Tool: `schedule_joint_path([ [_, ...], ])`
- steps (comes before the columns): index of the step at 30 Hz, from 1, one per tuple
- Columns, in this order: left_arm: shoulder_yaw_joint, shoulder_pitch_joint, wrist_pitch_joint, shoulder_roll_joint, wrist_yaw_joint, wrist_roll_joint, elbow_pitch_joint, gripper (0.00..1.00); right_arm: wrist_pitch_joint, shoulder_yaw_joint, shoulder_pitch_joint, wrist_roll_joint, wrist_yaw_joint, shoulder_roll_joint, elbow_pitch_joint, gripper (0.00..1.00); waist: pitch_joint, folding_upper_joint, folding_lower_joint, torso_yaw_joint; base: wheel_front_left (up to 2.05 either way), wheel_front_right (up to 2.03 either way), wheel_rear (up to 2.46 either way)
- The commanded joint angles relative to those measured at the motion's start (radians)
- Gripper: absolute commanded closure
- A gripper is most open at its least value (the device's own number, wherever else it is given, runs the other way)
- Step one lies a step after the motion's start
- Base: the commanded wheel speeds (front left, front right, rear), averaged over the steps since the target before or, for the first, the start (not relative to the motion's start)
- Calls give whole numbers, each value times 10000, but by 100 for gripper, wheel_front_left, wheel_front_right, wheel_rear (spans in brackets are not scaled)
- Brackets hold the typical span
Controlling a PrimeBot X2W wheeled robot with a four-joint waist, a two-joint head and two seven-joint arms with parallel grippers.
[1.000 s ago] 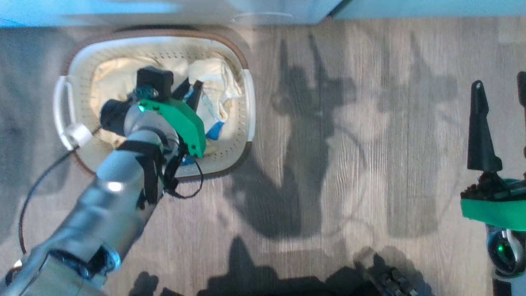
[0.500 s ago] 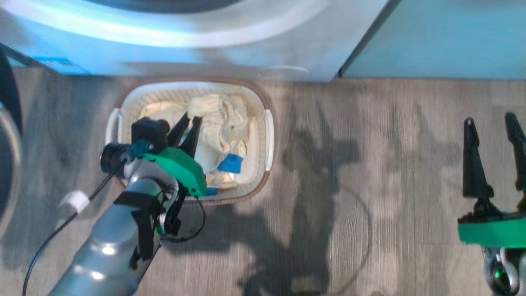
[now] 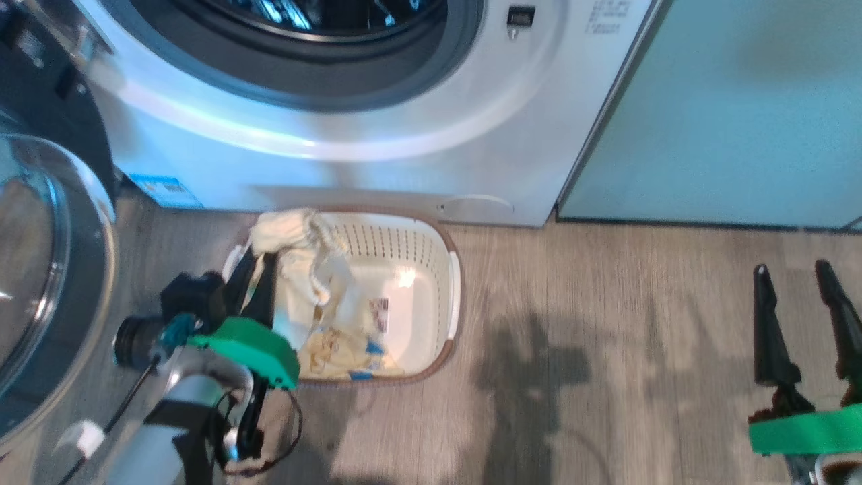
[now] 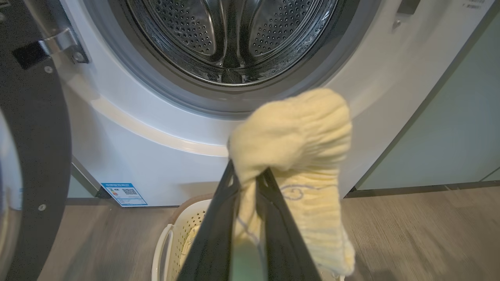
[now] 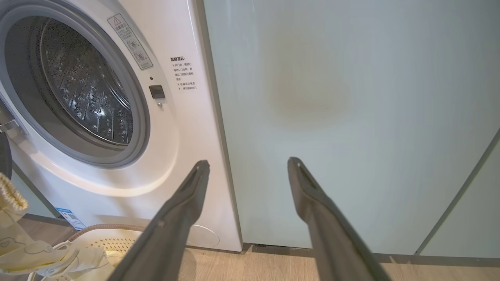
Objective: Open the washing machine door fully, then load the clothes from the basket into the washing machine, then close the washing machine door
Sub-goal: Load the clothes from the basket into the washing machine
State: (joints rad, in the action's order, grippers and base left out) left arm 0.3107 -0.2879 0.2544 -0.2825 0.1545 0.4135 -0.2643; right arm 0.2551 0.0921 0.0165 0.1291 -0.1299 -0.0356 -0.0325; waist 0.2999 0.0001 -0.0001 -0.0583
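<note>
On grey plank flooring (image 3: pixel 606 283), basket (image 3: pixel 455 289) sits before washing machine (image 3: pixel 404 168).

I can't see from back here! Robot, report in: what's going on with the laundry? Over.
Left gripper shut on yellow clothes, held over basket. Right gripper open, empty. Washing machine door open; nothing blocking the drum.

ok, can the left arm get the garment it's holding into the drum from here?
Likely yes. The washing machine door is swung wide to the left, and the drum mouth sits open ahead of and above the left tool, which is shut on the garment. Nothing stands between.
</note>
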Motion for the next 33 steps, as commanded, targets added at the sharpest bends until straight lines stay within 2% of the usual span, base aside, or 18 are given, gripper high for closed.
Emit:
schedule_joint_path([
  [1,-536,79,74,-407,138,-92,510,100,67,-221,-101,-67,-8,-146,-256,0,-562,-1,1,46,0,0,0],
  [17,-897,2262,-373,-851,901,104,2264,100,67,-491,-1180,31,-8,-146,374,0,-2435,-1,1,-16,0,0,0],
  [33,-913,2883,-653,-1006,1200,179,2864,100,-12,-629,-1391,0,-8,-146,430,0,-2756,-1,1,-30,0,0,0],
])
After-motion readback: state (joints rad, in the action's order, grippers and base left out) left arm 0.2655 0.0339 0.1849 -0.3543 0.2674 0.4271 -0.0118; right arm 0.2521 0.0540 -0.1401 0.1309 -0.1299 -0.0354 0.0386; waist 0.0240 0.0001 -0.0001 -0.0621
